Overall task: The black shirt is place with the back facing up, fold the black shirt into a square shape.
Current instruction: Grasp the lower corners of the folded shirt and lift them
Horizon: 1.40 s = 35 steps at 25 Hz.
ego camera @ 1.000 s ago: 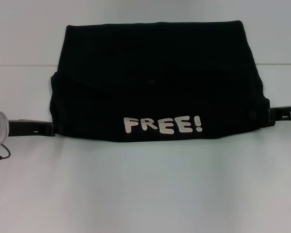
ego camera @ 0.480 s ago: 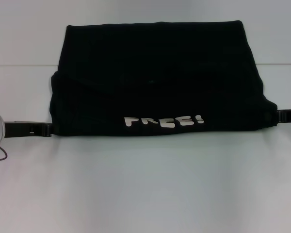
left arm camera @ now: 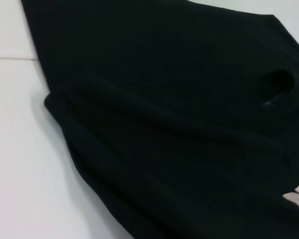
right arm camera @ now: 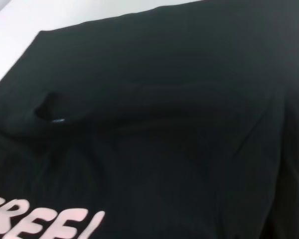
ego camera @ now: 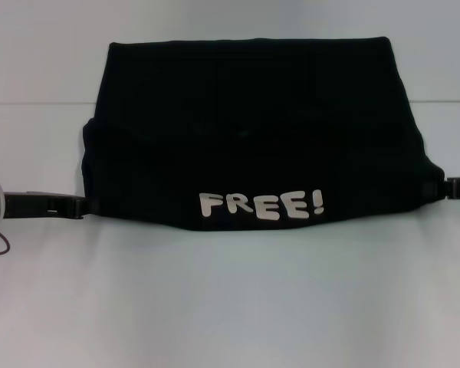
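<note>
One black shirt lay across the white desk, partly folded, its near edge lifted between the two arms and showing the pale word "FREE!". In the head view the left end effector met the shirt's left lower corner and the right end effector met its right lower corner, and both pinched the cloth, the left shut and the right nearly shut. Both arms were cut off at the picture's edges. Neither wrist view showed any fingers. Both showed a small dark hollow in the cloth, with a tiny pale tag beside it, which the head view hardly showed. The right wrist view caught the letters cut off at its edge.
</note>
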Motion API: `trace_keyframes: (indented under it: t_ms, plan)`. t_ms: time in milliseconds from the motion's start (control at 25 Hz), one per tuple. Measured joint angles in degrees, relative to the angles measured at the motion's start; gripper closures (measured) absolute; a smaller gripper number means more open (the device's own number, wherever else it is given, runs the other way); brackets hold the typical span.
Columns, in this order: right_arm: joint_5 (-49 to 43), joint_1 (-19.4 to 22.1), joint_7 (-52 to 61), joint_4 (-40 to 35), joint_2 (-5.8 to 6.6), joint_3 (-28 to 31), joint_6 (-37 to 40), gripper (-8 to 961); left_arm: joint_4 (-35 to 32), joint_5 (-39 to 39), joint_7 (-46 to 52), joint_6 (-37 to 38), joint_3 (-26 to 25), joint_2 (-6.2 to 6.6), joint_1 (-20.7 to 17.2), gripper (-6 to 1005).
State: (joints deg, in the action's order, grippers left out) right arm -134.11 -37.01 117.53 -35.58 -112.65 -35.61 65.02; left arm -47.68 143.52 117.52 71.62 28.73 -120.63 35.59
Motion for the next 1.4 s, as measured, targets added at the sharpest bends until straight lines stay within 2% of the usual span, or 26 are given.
trace_keyframes:
  t_ms: [280, 560, 880, 1080, 1400]
  plan:
    - [-0.03, 2.37, -1.83, -0.96, 0.00, 0.21, 4.93, 878, -3.65, 2.10, 0.07, 6.49, 0.05, 0.48, -2.10, 999]
    - [-0.03, 5.91, -5.04, -6.10, -0.37, 1.58, 14.36, 878, -8.12, 1.51, -0.24, 16.07, -0.38, 0.52, -4.66, 1000]
    - [-0.01, 10.62, -7.58, -12.40, -0.80, 2.95, 25.65, 879, -9.23, 1.40, -1.99, 27.37, -5.70, 1.15, -4.82, 1000]
    - [-0.30, 11.78, -9.71, -12.98, -0.22, 4.88, 31.72, 878, -8.83, 2.00, -3.91, 32.22, -9.44, 1.88, -5.75, 1000]
    - [-0.54, 13.78, -11.63, -12.79, 0.48, 4.94, 33.68, 879, -8.67, 1.87, -7.76, 37.07, -11.45, 1.48, -8.74, 1000]
